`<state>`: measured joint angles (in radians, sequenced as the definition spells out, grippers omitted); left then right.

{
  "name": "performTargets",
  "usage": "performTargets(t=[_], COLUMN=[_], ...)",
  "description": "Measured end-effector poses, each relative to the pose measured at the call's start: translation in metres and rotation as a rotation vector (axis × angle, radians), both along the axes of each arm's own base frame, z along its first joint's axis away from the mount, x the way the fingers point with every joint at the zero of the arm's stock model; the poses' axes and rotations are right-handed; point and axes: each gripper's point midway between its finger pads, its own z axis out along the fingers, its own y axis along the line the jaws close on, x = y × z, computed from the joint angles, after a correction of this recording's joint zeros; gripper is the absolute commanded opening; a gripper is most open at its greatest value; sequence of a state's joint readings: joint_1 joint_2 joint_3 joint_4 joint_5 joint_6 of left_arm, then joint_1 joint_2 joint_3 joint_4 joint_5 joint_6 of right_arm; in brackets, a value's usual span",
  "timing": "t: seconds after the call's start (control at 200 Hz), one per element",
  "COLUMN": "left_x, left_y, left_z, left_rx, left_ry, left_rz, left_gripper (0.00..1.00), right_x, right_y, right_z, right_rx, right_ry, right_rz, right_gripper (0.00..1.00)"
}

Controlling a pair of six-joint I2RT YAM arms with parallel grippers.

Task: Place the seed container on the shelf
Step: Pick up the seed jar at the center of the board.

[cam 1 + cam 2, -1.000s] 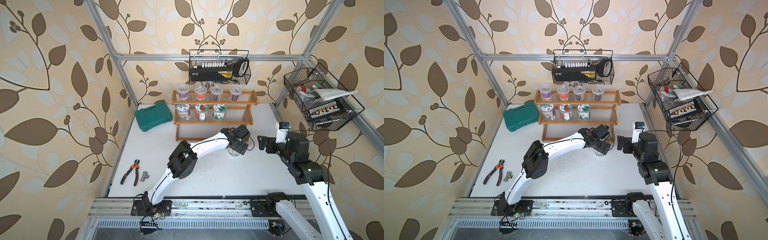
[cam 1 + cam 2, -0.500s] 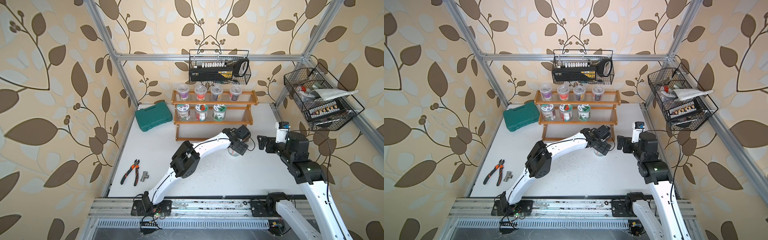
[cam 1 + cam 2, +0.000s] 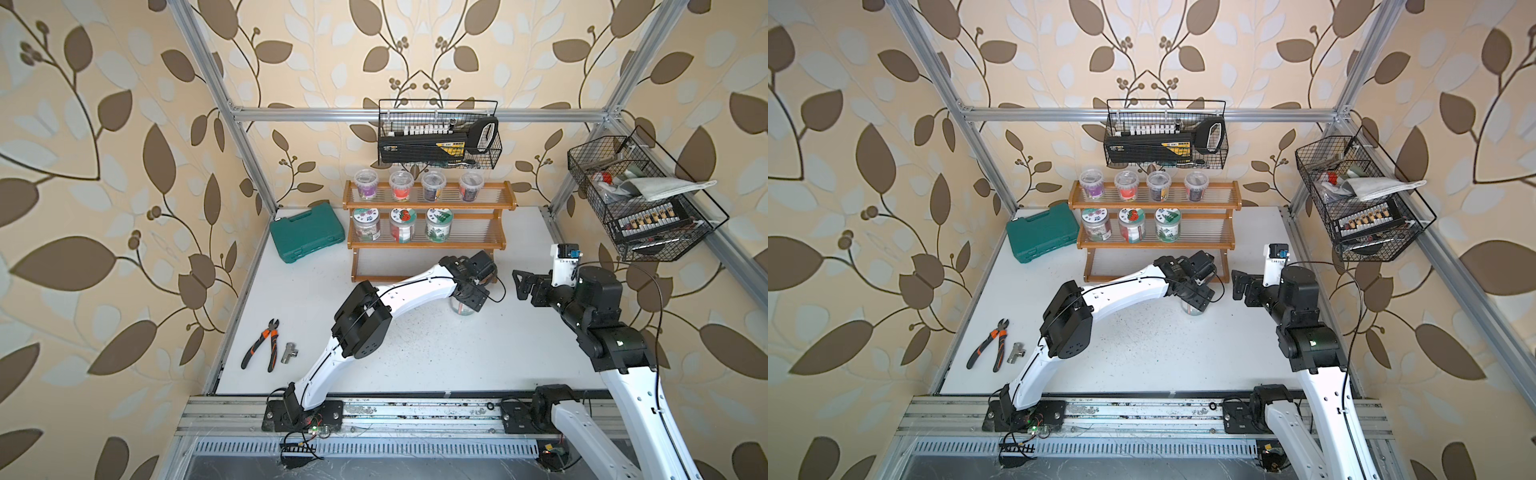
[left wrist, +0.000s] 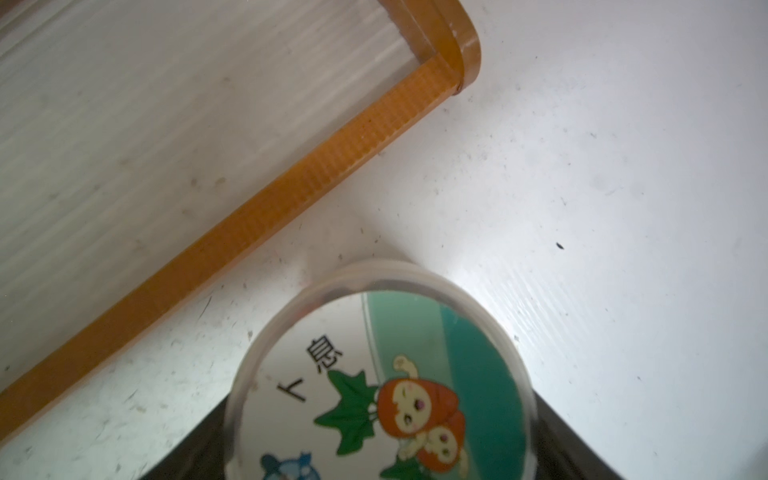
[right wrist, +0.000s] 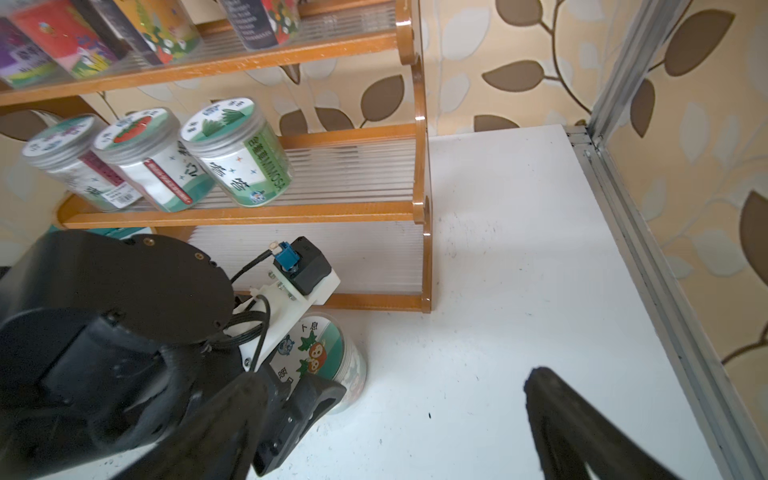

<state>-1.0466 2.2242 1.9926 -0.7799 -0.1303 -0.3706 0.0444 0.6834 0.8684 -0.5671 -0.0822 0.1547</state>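
Seed container [image 3: 462,308] — upright on the white table [image 3: 419,357], just in front of the shelf [image 3: 469,245] near the right end of its lowest tier, on no tier as yet. Straddled from above by the left gripper [image 3: 467,297], with only the clear lower wall [image 3: 1192,310] showing beneath the black fingers in both top views. From the left wrist: cartoon-printed lid [image 4: 382,395] filling the lower part of the picture, a dark finger [image 4: 201,455] close at each flank, the shelf's orange front rail [image 4: 291,178] slanting past just beyond. Whether pinching the container already or merely close beside it — cannot tell. Right gripper [image 3: 521,284] above the table to the right of the container, apart from it, fingers spread wide and holding nothing. On the shelf: three lidded jars [image 3: 402,224] on the middle tier, four cups [image 3: 401,185] along the top. Off to the left, a green case [image 3: 307,235] by the shelf's end, with pliers [image 3: 262,349] and a small metal fitting [image 3: 289,352] nearer the front edge. Set against a second ago, next to nothing altered: container shifted slightly left and toward the front, right arm in the same pose, left arm in much the same reach over the lid.
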Motion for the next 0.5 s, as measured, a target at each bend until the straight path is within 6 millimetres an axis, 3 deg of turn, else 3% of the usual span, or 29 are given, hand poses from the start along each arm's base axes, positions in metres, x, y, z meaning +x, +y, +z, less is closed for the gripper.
performTargets(t=[0.16,0.37,0.505], left_x=[-0.009,-0.029,-0.04], left_y=[0.017,0.062,0.087], left_z=[0.048,0.116,0.144], left_rx=[-0.053,-0.12,-0.142], left_ry=[-0.004,-0.019,-0.022], left_rz=[0.05,0.144,0.188], left_gripper=[0.61,0.62,0.62], right_x=[-0.002,-0.005,-0.008], right_y=[0.02,0.053,0.072], right_z=[0.008,0.018,0.022], right_rx=[0.045,0.122,0.187], right_ry=[-0.047,-0.111,-0.129], right_rz=[0.108,0.296,0.409], right_gripper=[0.99,0.99,0.99])
